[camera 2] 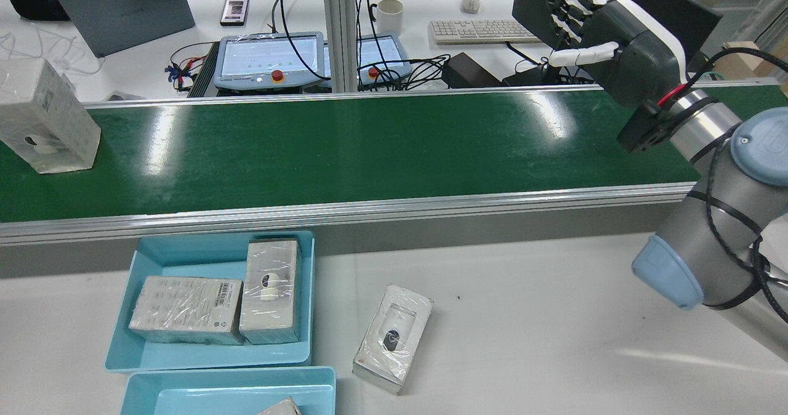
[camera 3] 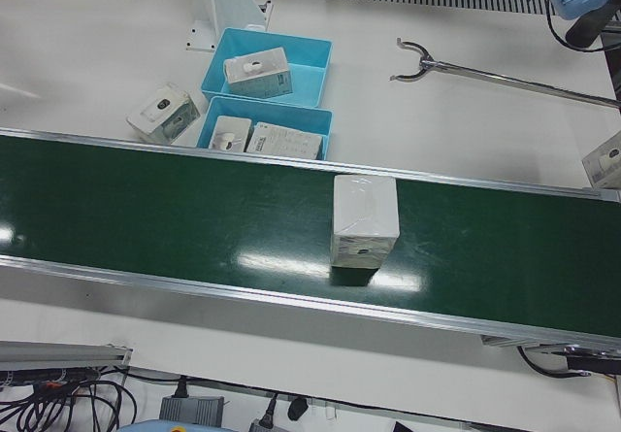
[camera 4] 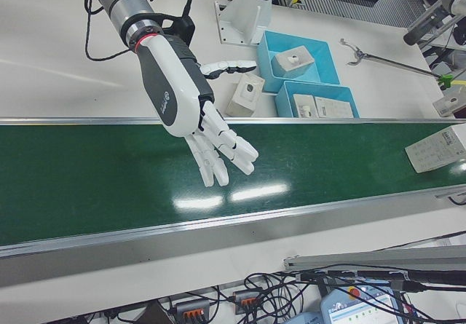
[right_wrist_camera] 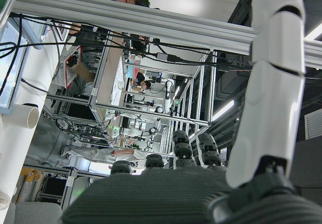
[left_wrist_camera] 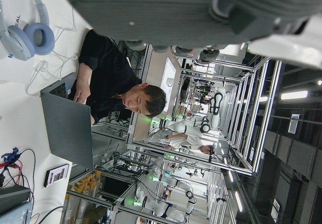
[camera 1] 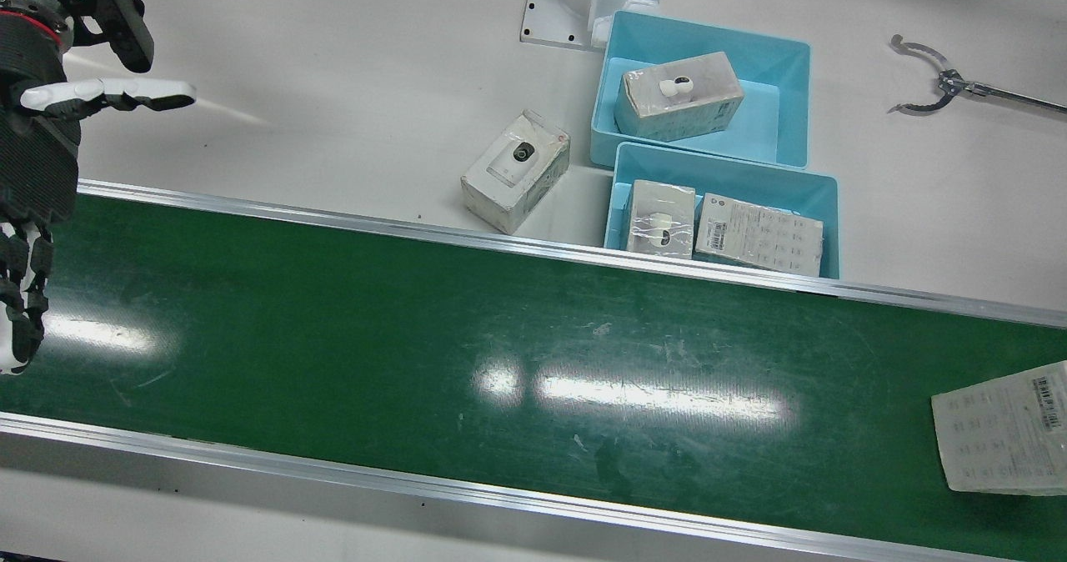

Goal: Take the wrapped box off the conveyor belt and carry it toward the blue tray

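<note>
The white, plastic-wrapped cardboard box (camera 3: 364,220) stands mid-frame on the green conveyor belt (camera 3: 194,218); the right hand (camera 4: 191,113) hovers empty, fingers spread.

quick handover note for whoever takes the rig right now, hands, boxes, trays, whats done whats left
Right hand: open, holding nothing, hovering over its end of the green conveyor belt.
Left hand: only its dark underside, fingertips and blurred thumb show in its own camera; state unclear.
Wrapped box: upright on the belt, far from the right hand, untouched.
Blue trays: three boxes already inside; one more box lies on the white table beside them.
Done: nothing on this box yet.
Left: grasp it, lift it, carry it toward the trays.
</note>
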Controlling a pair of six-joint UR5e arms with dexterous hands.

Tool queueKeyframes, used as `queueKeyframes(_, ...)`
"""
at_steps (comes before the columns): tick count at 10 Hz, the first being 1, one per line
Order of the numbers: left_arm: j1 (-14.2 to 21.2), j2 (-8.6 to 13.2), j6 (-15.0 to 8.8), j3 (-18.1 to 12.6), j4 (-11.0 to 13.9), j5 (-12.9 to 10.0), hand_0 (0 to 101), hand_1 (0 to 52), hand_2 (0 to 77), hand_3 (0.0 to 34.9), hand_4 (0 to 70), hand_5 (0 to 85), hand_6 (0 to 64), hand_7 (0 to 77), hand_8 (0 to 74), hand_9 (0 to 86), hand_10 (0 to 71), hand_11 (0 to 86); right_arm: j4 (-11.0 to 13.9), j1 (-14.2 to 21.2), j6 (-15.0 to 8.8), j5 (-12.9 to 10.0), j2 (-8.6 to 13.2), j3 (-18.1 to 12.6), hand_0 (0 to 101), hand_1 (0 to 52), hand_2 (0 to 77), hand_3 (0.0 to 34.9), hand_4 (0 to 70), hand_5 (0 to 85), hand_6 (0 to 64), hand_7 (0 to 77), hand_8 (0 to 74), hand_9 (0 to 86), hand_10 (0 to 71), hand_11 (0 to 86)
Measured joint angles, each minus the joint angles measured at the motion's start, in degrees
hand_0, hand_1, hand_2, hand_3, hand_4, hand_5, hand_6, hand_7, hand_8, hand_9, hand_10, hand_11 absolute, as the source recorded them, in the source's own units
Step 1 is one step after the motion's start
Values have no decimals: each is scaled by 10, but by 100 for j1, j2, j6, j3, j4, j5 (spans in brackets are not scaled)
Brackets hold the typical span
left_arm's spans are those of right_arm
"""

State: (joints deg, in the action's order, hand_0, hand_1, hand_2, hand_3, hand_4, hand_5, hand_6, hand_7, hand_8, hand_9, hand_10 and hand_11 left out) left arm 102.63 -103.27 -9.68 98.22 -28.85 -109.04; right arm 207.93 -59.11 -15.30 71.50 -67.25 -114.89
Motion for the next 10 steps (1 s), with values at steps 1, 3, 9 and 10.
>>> queueKeyframes(1,0,0,0,0,0,0,0,0,5,0,0,11,0,5,0,0,5,0,27,-35,5,1,-2,-2,458,131,120,95,5,125,0,55,16,16,0,11)
queueKeyframes(3,0,0,0,0,0,0,0,0,5,0,0,11,0,0,0,0,0,0,35,-67,31,-7,-66,53,458,109,131,81,5,115,0,0,16,16,0,11)
queueKeyframes(9,0,0,0,0,0,0,0,0,5,0,0,11,0,0,0,0,5,0,43,28,48,-37,-137,104,440,115,125,81,16,120,0,27,16,16,0,11)
queueKeyframes(10,0,0,0,0,0,0,0,0,11,0,0,11,0,0,0,0,0,0,41,35,51,-34,-139,106,439,115,125,81,11,125,0,27,11,16,0,11)
